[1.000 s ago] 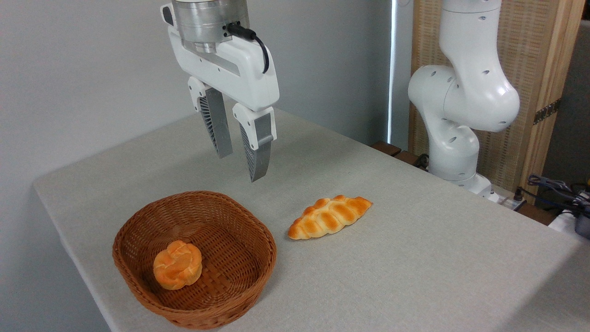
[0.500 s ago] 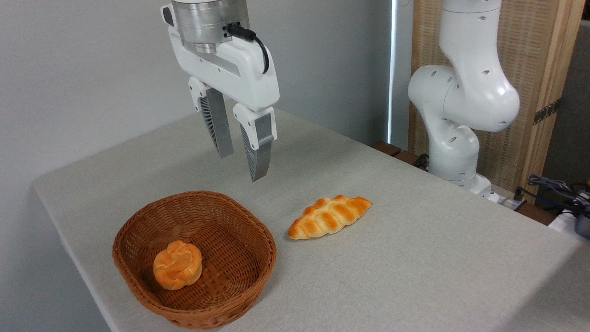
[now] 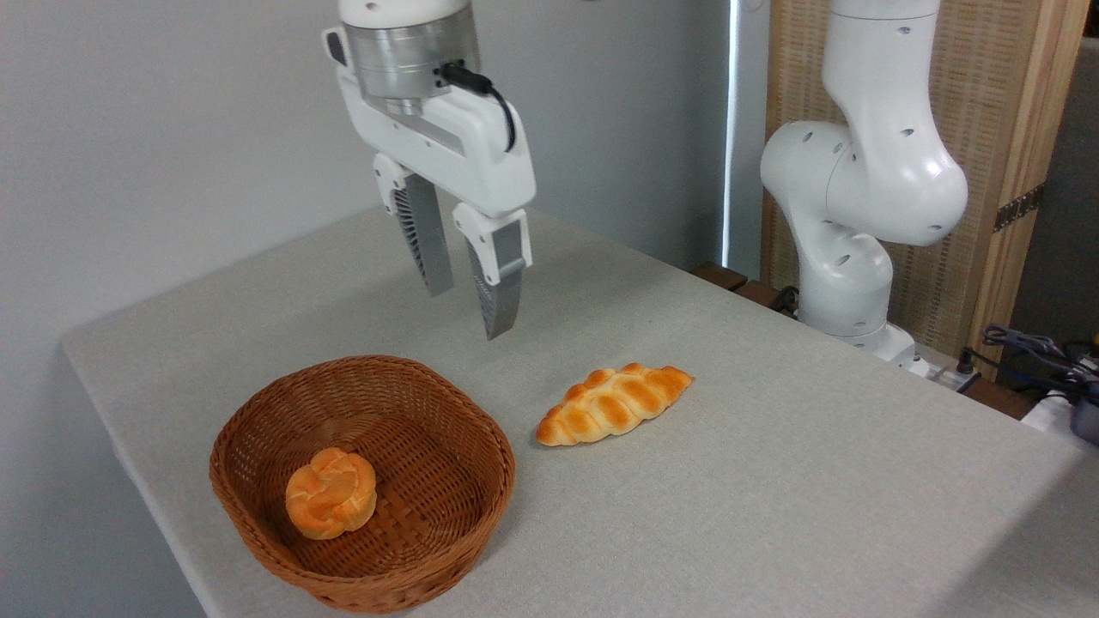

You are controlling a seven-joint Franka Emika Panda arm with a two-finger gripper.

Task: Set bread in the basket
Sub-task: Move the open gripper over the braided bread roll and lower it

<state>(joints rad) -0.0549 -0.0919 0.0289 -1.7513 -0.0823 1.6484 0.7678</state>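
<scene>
bright even indoor light, soft faint shadows, sharp focus, bright daylight strip behind, no blur

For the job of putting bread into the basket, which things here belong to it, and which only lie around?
Belong to the job:
- bread, on the table
- basket
- gripper, open, empty

Only lying around:
- round bun, in the basket
- cables, far right

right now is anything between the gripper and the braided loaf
Nothing: in the camera view only air and bare table separate the gripper from the loaf.
</scene>
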